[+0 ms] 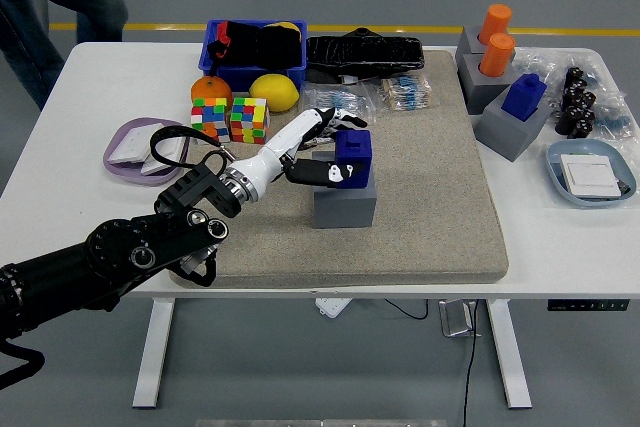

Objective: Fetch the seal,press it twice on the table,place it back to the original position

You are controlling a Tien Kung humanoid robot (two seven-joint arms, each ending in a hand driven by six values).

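Sitting on the tabletop (60,117) are two blue seals (350,155) (523,95), two orange seals (495,22) (497,52), four grey holders (345,202), two cubes (211,117) (248,117), one orange (208,87), one lemon (275,91), and one bin (225,67).

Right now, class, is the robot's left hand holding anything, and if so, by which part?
The left hand holds the blue seal by its upper block, fingers wrapped round its left side, just above the grey holder.
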